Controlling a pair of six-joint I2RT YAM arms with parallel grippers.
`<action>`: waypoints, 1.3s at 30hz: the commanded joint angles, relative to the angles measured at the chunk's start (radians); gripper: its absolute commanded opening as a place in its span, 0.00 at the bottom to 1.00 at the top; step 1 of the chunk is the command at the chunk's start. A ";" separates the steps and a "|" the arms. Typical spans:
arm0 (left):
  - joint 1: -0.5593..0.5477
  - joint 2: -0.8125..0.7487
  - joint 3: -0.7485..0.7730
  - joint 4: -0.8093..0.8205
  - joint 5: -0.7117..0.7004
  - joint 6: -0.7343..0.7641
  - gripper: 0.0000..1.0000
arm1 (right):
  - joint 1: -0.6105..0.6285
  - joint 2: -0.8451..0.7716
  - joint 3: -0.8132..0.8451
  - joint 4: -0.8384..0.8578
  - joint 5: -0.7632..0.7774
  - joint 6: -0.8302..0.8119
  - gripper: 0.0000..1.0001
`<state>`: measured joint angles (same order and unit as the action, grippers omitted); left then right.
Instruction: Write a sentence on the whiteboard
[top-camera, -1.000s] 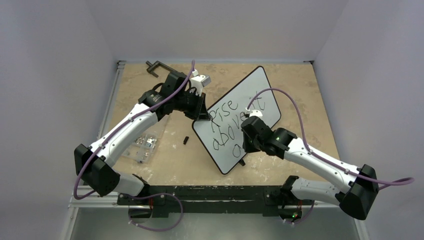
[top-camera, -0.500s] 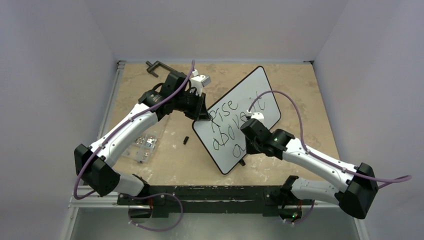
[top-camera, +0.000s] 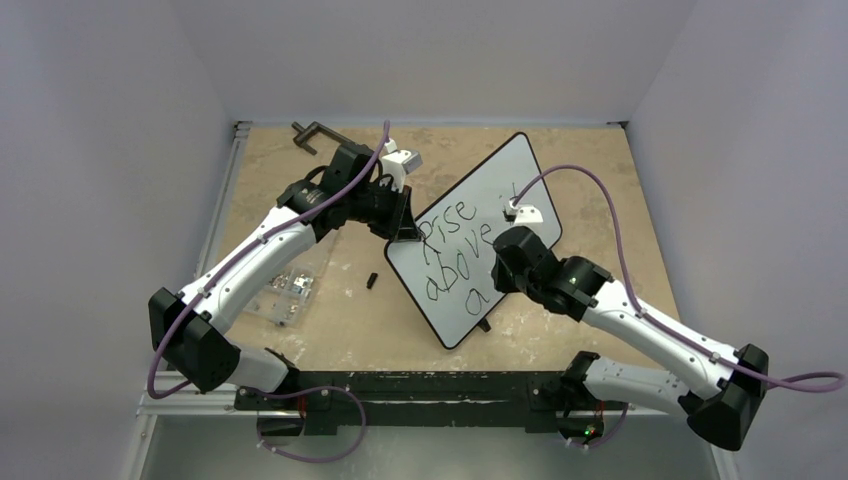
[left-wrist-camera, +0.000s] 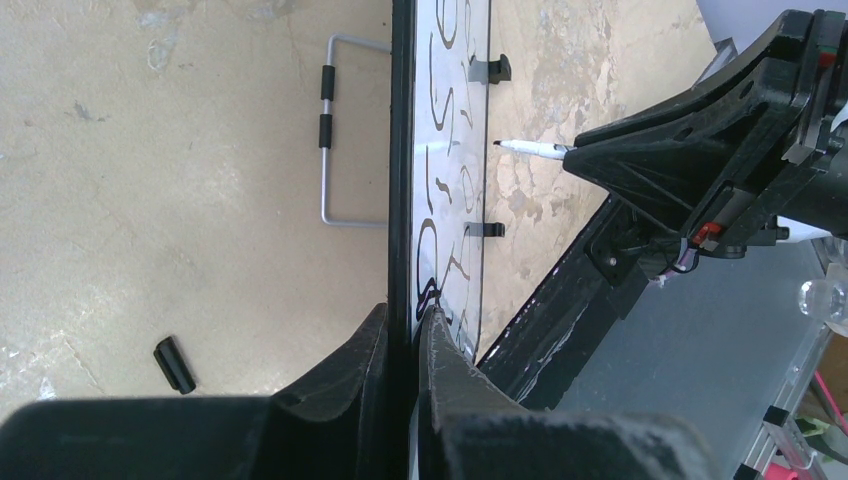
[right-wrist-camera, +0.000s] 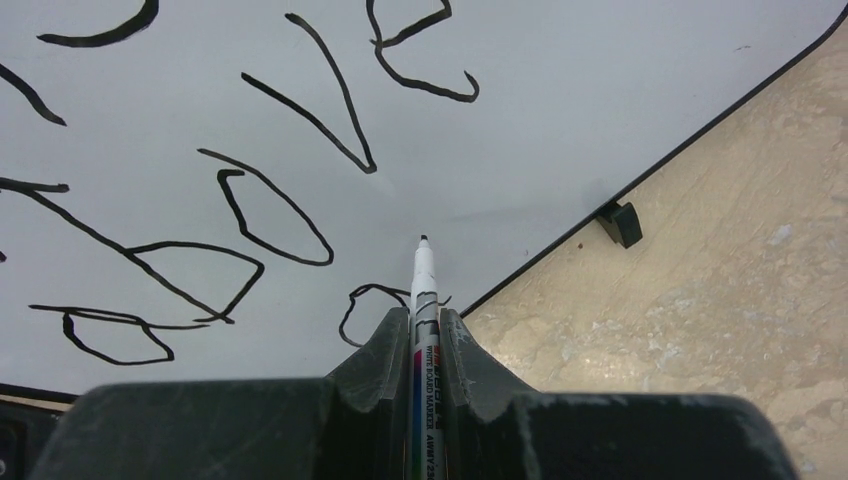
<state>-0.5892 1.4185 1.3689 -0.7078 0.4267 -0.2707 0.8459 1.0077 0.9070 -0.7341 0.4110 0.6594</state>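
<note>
One small black cap (top-camera: 372, 281) lies on the tabletop (top-camera: 600, 180). Right of it, the left jaws are clenched on the edge of the one whiteboard (top-camera: 520, 170), which stands tilted. Its sentence (top-camera: 452, 250) faces the right jaws; these grasp one marker (right-wrist-camera: 420, 275), its tip close to the board.

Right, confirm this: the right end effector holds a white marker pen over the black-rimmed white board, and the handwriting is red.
Wrong colour: the handwritten sentence is black, per the right wrist view. The right end effector does hold the white marker pen over the black-rimmed white board.
</note>
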 joint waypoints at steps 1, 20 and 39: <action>0.015 0.007 0.012 -0.028 -0.160 0.069 0.00 | 0.000 0.017 0.050 0.044 0.057 0.002 0.00; 0.015 0.002 0.012 -0.028 -0.161 0.070 0.00 | 0.001 0.059 0.005 0.101 0.042 0.001 0.00; 0.015 0.007 0.013 -0.027 -0.160 0.071 0.00 | 0.000 0.064 -0.138 0.113 0.020 0.052 0.00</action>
<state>-0.5888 1.4185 1.3689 -0.7082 0.4263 -0.2703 0.8455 1.0599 0.7845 -0.6952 0.4351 0.6662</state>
